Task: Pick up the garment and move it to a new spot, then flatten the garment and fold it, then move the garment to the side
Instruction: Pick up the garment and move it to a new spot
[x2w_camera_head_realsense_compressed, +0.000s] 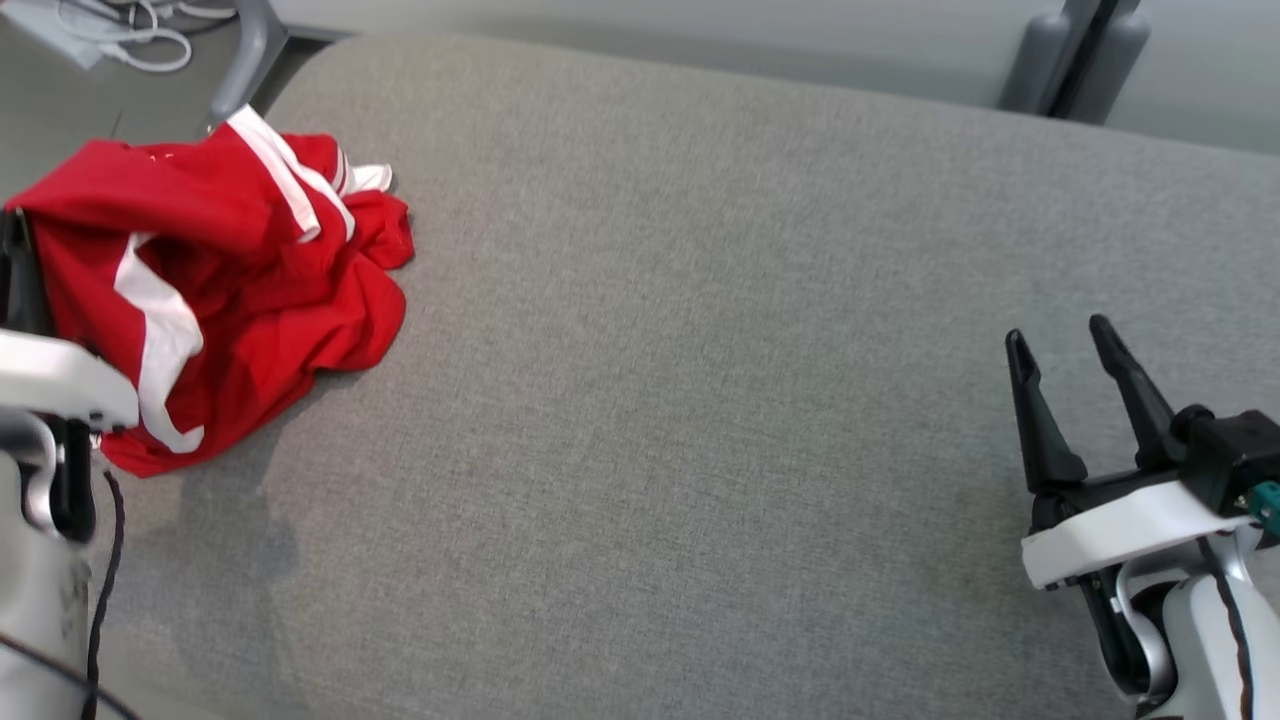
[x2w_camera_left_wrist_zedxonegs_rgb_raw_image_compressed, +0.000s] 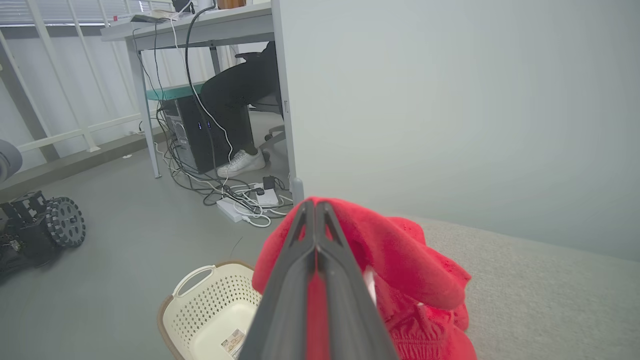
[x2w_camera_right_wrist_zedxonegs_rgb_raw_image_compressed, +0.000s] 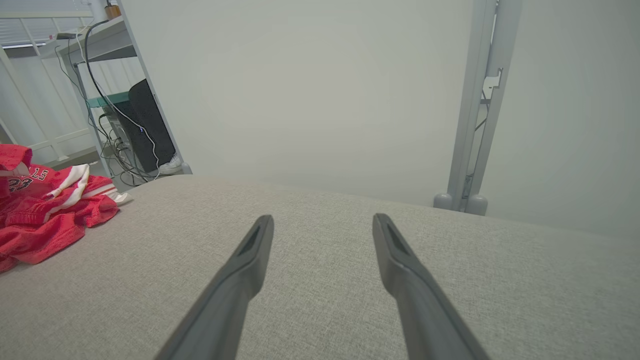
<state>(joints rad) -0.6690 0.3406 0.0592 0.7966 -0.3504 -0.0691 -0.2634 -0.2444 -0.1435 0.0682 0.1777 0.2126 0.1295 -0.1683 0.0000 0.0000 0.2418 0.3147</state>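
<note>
At ten o'clock on the grey padded surface (x2w_camera_head_realsense_compressed: 700, 420), catalogued as follows.

1. Garment (x2w_camera_head_realsense_compressed: 230, 260): red with white stripes, crumpled in a heap, lying near the surface's edge.
2. Left gripper (x2w_camera_left_wrist_zedxonegs_rgb_raw_image_compressed: 315, 202): my fingers are pressed fully together with a fold of the red cloth pinched between them, and more cloth is humped over the tips.
3. Right gripper (x2w_camera_head_realsense_compressed: 1058, 333): at four o'clock, fingers spread wide, holding nothing, over bare padding well apart from the heap.
4. Basket (x2w_camera_left_wrist_zedxonegs_rgb_raw_image_compressed: 192, 277): cream and perforated, on the floor beside the edge where my left fingers work.

Step in hand, by my judgement: lifting the garment to carry it to a new spot.

Handling notes:
- Raise straight up until the trailing cloth hangs free.
- Travel toward three o'clock, inward, so that nothing slides off toward the basket.
- The pinch looks thin, so move slowly.
- Set down where my right fingers can reach a second corner for flattening.
</note>
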